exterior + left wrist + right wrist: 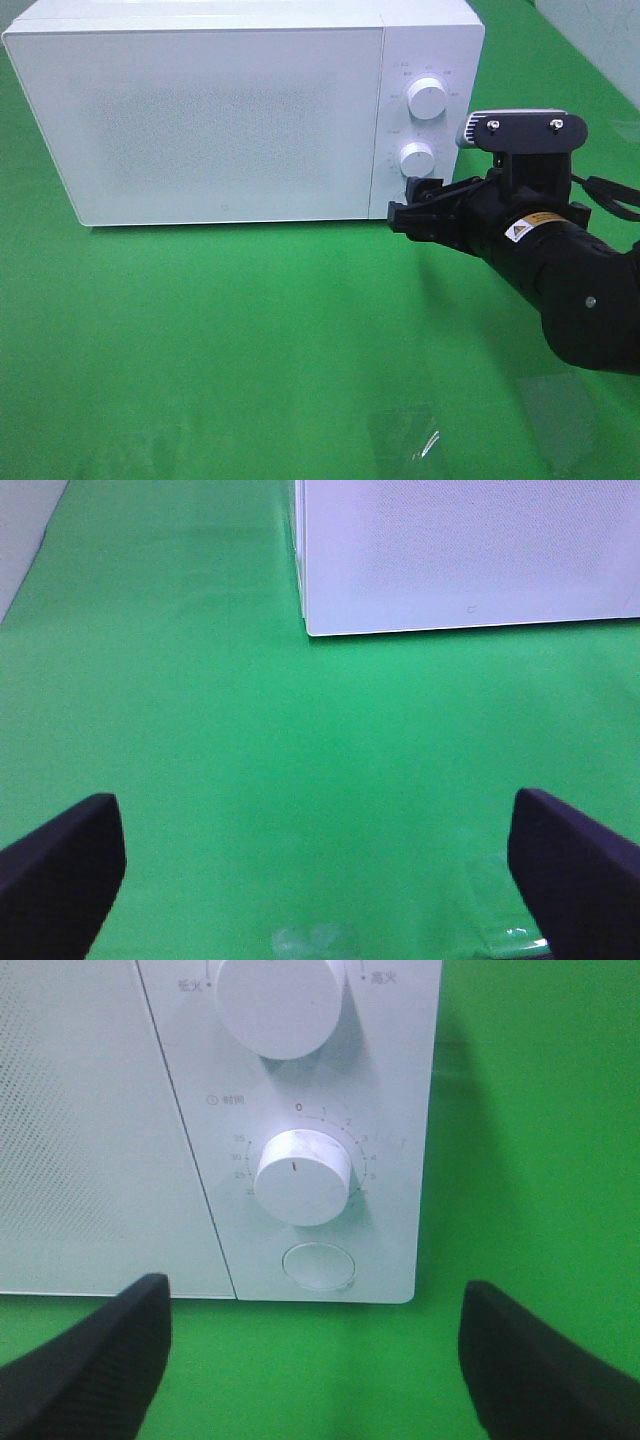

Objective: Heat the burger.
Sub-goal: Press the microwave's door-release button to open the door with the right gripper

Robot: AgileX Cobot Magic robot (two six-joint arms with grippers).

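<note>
The burger is out of view in every frame. A white microwave (220,110) stands at the back of the green cloth with its door shut. My right gripper (405,205) is open and hovers just in front of the control panel's lower corner. The right wrist view shows this gripper (315,1360) facing the lower timer knob (303,1176) and the round button (319,1265), with nothing between its fingers. My left gripper (320,870) is open and empty over bare cloth, some way from the microwave's front corner (460,560).
An upper knob (428,98) sits above the timer knob (417,158) on the panel. Clear shiny film patches (405,435) lie on the cloth near the front edge. The right arm's cable (610,195) trails off to the right.
</note>
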